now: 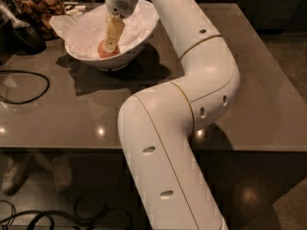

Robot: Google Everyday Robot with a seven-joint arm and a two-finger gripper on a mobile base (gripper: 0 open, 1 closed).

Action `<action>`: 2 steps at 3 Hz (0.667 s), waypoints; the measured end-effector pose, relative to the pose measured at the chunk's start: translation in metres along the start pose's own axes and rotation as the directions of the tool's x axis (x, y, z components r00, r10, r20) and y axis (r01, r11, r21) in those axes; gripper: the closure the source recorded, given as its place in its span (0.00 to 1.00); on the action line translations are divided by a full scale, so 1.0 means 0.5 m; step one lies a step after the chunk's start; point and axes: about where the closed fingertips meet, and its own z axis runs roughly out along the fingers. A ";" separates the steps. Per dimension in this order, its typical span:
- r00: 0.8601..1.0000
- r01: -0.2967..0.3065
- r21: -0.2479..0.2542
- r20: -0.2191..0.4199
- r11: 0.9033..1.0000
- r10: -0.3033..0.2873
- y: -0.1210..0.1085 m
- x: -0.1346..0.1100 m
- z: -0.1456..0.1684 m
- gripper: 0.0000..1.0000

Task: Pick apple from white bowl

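The apple point(102, 52), small and orange-red, lies inside the white bowl point(144, 28), which is lined with crinkled white paper and stands at the far left of the grey table. My gripper point(110, 47) reaches down into the bowl from above, its cream-coloured tip right at the apple and covering part of it. The white arm runs from the bowl to the lower middle of the view.
A glass jar of brown snacks point(39, 6) stands behind the bowl at the far left. A dark object point(21, 35) lies left of the bowl. A black cable point(29, 87) loops on the table's left side. The table's front edge point(57, 147) runs across the middle.
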 end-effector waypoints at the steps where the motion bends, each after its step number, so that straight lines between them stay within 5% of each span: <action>1: 1.000 -0.003 -0.020 -0.009 1.000 0.003 0.002 0.002 0.022 0.24; 2: 1.000 -0.006 -0.039 -0.015 0.999 0.006 0.005 0.005 0.041 0.25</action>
